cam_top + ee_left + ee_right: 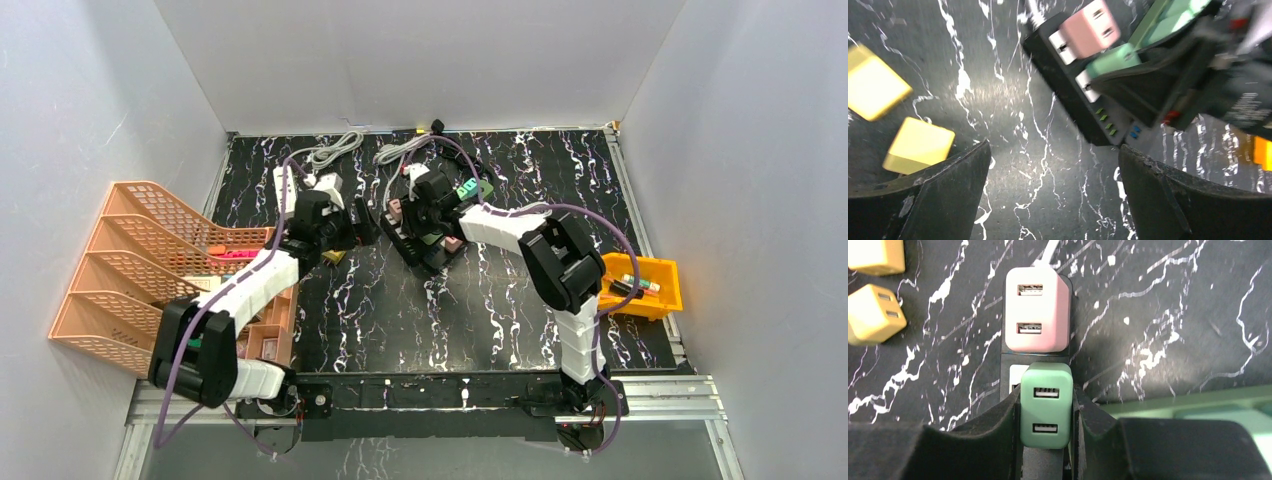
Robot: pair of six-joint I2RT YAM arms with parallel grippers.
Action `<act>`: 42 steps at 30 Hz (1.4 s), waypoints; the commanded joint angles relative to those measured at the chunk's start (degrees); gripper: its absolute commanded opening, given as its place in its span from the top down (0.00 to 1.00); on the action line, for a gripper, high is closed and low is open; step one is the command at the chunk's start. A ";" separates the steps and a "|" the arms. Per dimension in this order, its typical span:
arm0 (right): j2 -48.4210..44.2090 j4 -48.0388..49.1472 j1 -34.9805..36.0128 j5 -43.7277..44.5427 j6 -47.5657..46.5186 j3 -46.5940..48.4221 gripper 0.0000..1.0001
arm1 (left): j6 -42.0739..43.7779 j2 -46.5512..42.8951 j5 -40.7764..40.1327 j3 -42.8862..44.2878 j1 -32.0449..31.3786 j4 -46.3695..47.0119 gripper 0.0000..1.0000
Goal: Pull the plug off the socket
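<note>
**Right claw clamped on the green plug, left claw wide open**

Closest to my right wrist camera are the two black fingers [998,435] of the right gripper [1046,399]. They stand flush against both sides of the green plug [1045,415], so I read that claw as gripping it. The green plug is seated in the black power strip [1004,382], its two USB ports facing the lens. A pink plug [1037,315] sits in the next socket, just beside the green one on the side away from the fingers. A white cable leaves the strip's end past the pink plug.

From the top camera, the strip [425,250] lies around the middle of the table, a little toward the far edge. The right arm reaches in over it.

The left gripper [1054,152] hangs with its jaws wide apart and only bare marble-patterned tabletop between them. It is near the strip but apart from it. Two loose yellow plugs [918,145] lie on the tabletop just to its left.

An orange file rack [130,270] stands at the table's left edge. A yellow bin [665,268] sits at the right edge, and coiled white cables [335,150] lie along the far edge.
</note>
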 commanded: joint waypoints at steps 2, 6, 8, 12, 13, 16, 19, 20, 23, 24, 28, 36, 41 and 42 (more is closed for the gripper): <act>-7.93 5.83 -1.85 -2.29 4.03 -5.29 1.00 | -2.15 4.60 -3.69 -2.88 -3.23 7.05 0.02; -10.42 7.78 -1.83 -3.60 5.60 -6.95 1.00 | -2.87 7.39 -0.28 -4.71 -4.37 13.81 0.02; -10.85 8.17 -1.79 -3.85 6.13 -7.26 1.00 | -2.87 8.37 1.65 -4.81 -5.15 16.49 0.02; -10.94 8.99 -1.78 -4.59 6.99 -7.27 1.00 | -4.61 11.49 5.32 -4.29 -6.18 20.80 0.02; -10.99 9.05 -1.78 -4.69 7.18 -7.07 1.00 | -5.45 12.48 6.04 -3.98 -6.23 21.40 0.02; -10.98 9.25 -1.85 -5.11 7.53 -6.41 1.00 | -8.08 14.60 8.30 -4.35 -6.45 25.11 0.02; -11.45 9.56 -1.80 -5.41 7.67 -6.43 1.00 | -9.41 15.84 9.25 -4.07 -6.63 26.93 0.02; -11.72 9.75 -1.82 -5.36 7.77 -6.52 1.00 | -9.75 16.21 9.63 -3.75 -6.67 26.99 0.02; -12.29 10.02 -1.80 -5.51 7.94 -6.77 1.00 | -10.79 17.14 10.92 -3.53 -7.02 27.92 0.01; -12.59 10.24 -1.78 -5.47 8.03 -6.81 1.00 | -11.13 17.45 11.06 -3.48 -7.30 28.19 0.02; -13.58 10.85 -1.84 -6.29 8.52 -6.99 1.00 | -12.07 18.67 10.77 -3.55 -8.34 28.74 0.02; -17.99 13.69 -1.79 -10.29 11.70 -10.28 1.00 | -13.23 21.95 10.42 -2.90 -9.75 30.63 0.33; -22.83 17.97 -3.15 -16.20 16.57 -15.26 1.00 | -12.57 21.68 11.03 -2.85 -9.73 31.75 1.00; -23.42 18.76 -3.77 -17.52 17.56 -16.24 1.00 | -12.34 21.34 10.69 -2.89 -9.75 31.56 1.00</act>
